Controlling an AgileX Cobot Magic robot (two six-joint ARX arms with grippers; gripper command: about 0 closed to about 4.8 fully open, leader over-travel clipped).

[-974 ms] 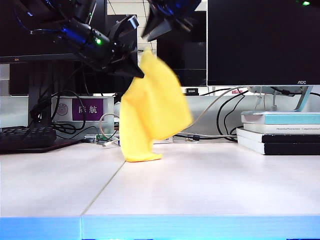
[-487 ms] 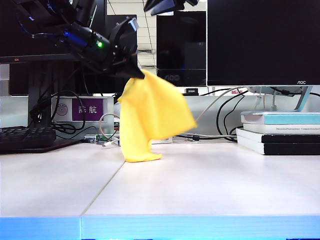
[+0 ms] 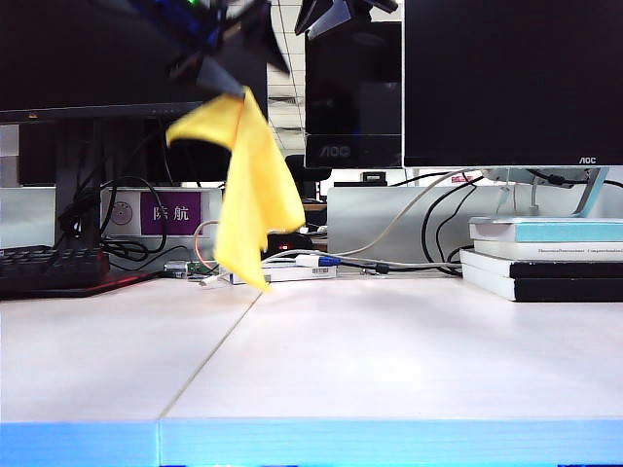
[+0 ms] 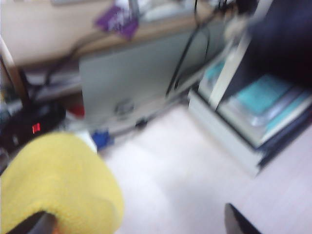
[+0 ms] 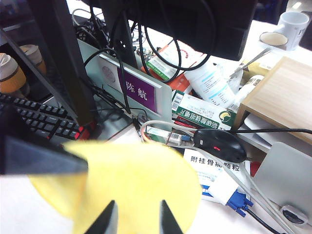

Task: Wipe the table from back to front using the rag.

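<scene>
One rag (image 3: 248,190) beneath left hand (image 3: 229,60).

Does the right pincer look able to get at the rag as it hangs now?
Probably yes. The rag hangs free from a finger of the open left pincer; the right pincer, also open, is up beside it, with nothing between.

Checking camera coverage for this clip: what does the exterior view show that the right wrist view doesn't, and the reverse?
Only the exterior view: the table's blue front edge and the stacked books. Only the right wrist view: a black mouse and a white mug. Both: the yellow rag, the purple name plate and the keyboard.
</scene>
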